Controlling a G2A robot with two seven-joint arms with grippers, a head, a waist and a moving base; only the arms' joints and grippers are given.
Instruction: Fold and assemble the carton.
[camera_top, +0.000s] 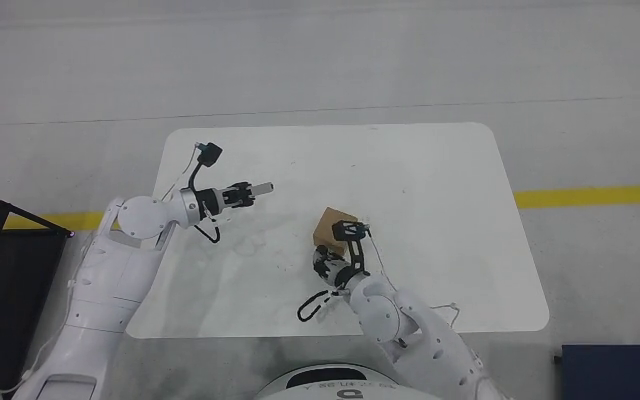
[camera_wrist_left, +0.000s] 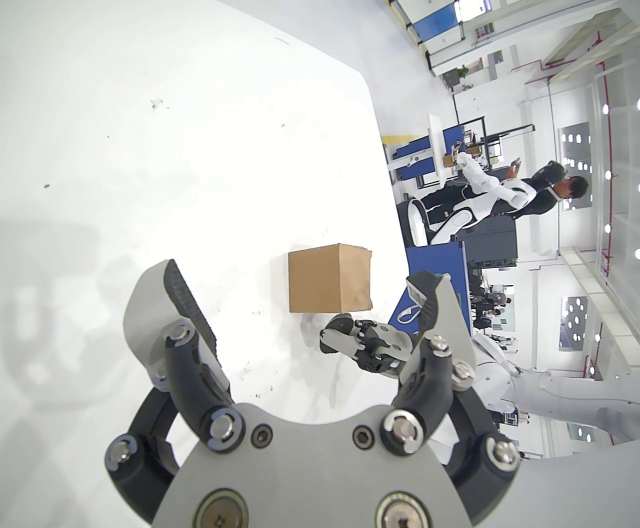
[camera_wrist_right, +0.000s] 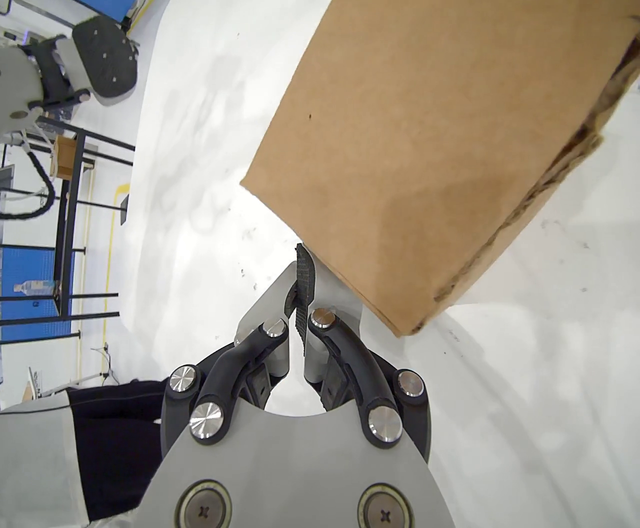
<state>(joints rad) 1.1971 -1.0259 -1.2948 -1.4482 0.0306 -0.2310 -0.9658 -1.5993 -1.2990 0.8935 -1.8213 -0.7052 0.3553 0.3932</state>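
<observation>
The carton (camera_wrist_right: 440, 150) stands squared up on the counter (camera_top: 420, 170), touching the tips of the right hand (camera_wrist_right: 302, 280), which is pinched together on nothing. The left hand (camera_wrist_left: 301, 285), spread wide and empty, has the carton well ahead of it. Folding looks nearly done; perhaps one flap remains.

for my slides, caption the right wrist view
Shut right gripper at the edge of the brown carton on the white table.

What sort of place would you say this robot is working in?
Most likely a robotics lab or factory-style test hall: a white work table stands on a grey floor with a yellow marking line, and the left wrist view shows blue workstations and what looks like another white robot.
</observation>
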